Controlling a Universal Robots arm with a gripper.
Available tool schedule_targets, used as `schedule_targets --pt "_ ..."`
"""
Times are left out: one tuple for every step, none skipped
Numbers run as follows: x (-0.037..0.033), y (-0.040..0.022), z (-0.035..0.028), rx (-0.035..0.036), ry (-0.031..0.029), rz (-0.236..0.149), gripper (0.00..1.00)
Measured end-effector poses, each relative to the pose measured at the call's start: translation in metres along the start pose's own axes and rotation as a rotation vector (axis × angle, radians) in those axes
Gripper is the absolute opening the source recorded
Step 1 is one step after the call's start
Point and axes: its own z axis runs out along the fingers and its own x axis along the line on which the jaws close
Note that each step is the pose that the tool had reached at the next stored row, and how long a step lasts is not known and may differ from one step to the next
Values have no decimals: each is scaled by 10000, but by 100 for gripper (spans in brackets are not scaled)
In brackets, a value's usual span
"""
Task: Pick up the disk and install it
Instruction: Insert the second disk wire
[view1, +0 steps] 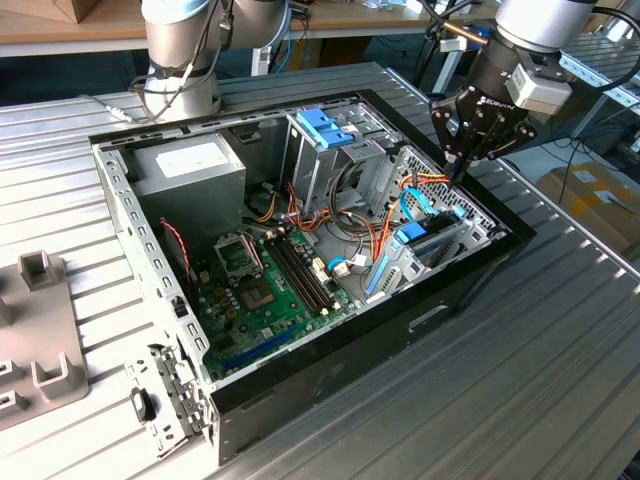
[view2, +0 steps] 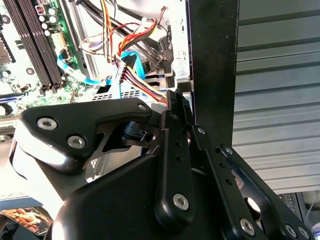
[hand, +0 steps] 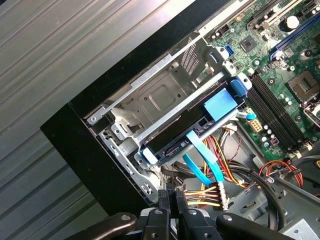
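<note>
Gripper (view1: 462, 160) hovers above the bay-seated disk (hand: 190, 131).

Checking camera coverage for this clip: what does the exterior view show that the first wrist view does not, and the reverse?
Exterior view: the whole open computer case on the ribbed table, the grey power-supply box, the blue latch atop the drive cage, and the arm with its gripper above the case's front corner.

First wrist view: a close look down on the disk lying in its metal bay with blue rails at its ends, fingers nearly together.

Both: the motherboard, the light-blue ribbon cables and the bundled wires.
</note>
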Motion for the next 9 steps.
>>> schedule_targets --pt "0 0 0 0 0 0 16" --pt "0 0 0 0 0 0 16" --pt "0 0 0 0 0 0 16" --pt "0 0 0 0 0 0 16" --pt "-1 0 0 0 0 0 16" --pt "-1 1 0 0 0 0 16" --pt "-2 2 0 1 -1 2 16" --pt "-3 3 0 -1 0 28 16" --pt "-4 3 0 -3 0 77 16"
